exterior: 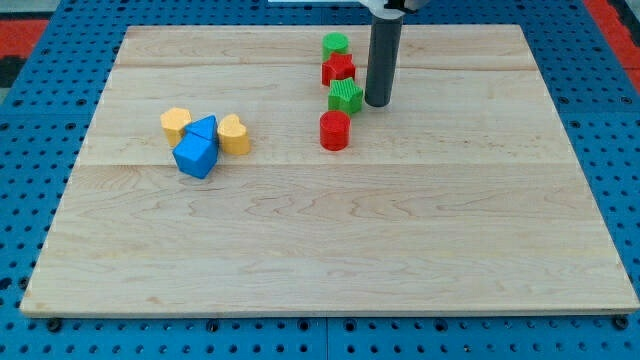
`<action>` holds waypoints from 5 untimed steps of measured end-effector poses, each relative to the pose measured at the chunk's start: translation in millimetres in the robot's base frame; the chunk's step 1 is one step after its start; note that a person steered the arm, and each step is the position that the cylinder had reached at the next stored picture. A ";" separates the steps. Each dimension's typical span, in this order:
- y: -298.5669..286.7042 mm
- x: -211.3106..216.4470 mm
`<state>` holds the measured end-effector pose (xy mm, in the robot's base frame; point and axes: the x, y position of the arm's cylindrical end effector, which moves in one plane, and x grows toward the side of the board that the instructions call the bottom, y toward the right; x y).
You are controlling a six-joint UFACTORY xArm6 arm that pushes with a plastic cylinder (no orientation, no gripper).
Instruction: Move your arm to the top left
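My tip [378, 103] rests on the wooden board [330, 250] in the upper middle, just to the right of a green star block [345, 96]. Above that block lie a red star block [338, 68] and a green round block [335, 44]. A red cylinder [334, 130] stands below and left of the tip. At the view's left is a cluster: a yellow hexagonal block [176, 123], a blue triangular block [203, 128], a blue cube-like block [195, 155] and a yellow heart-shaped block [234, 134].
The board lies on a blue perforated surface [30, 200]. Red matting [30, 25] shows at the view's top corners. The arm's upper part [388, 5] enters from the view's top edge.
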<state>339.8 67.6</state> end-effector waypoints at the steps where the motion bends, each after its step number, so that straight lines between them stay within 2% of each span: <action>1: -8.2 0.0; 3: 0.2 4.7; 4: 48.5 44.4; 5: 53.3 136.7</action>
<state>476.5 120.9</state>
